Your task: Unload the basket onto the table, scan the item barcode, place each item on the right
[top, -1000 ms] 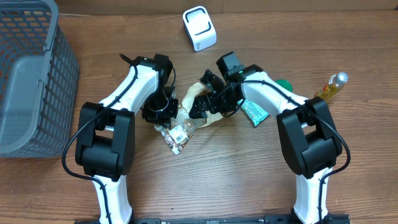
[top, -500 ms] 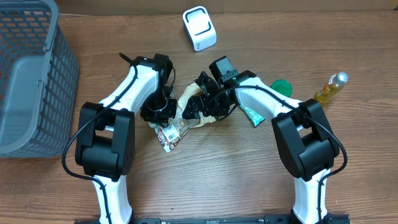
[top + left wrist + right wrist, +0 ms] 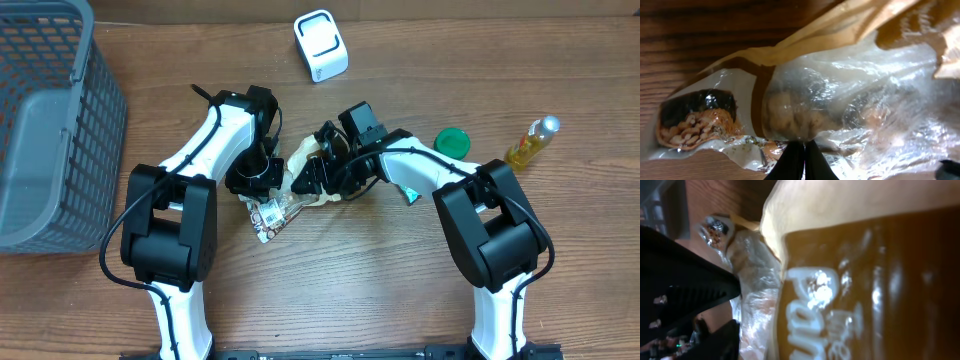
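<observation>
Left gripper (image 3: 799, 157) pinched closed on snack bag (image 3: 840, 100); right gripper (image 3: 318, 175): hold unclear. Step: securing bag. Next: present barcode to scanner (image 3: 320, 45), 12 o'clock.

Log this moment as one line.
left gripper: jaws shut on clear-and-tan plastic snack packet; right gripper: jaws apart at packet; white boxy scanner: untouched
</observation>
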